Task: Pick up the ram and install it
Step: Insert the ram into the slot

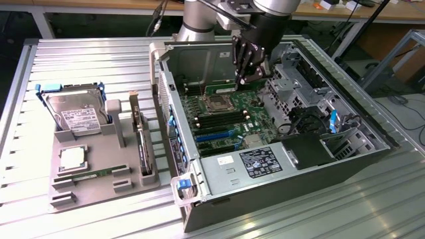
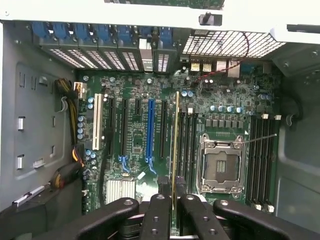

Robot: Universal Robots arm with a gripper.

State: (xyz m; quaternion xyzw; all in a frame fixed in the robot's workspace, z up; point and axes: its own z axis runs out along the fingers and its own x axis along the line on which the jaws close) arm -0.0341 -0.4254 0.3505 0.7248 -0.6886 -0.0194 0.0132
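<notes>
The pincer (image 2: 172, 189) has its black fingers (image 2: 156, 215) clamped on the ram (image 2: 176, 135). The ram is seen edge-on as a long, straight, very thin strip with a yellow-green edge. It runs out from between the fingers over the green motherboard (image 2: 225, 97), parallel to the black memory slots (image 2: 188, 145) and just beside them. Next to these slots is the open processor socket (image 2: 221, 167). I cannot tell whether the ram touches the board.

In the exterior view the pincer (image 1: 247, 74) reaches down into the open computer case (image 1: 299, 189), which lies on its side with the motherboard facing up.

On the exterior view's left, a grey tray (image 1: 86, 196) stands just beside the case. It carries an upright hard drive (image 1: 78, 115), a square silver processor chip (image 1: 71, 157), an upright expansion card (image 1: 141, 144) and a narrow green board (image 1: 89, 175) standing on its long edge.

Case and tray rest on a surface (image 1: 79, 59) of ribbed metal slats. Behind it the grey arm (image 1: 199, 20) rises, and beyond that are wooden benches (image 1: 99, 5) with cables.
</notes>
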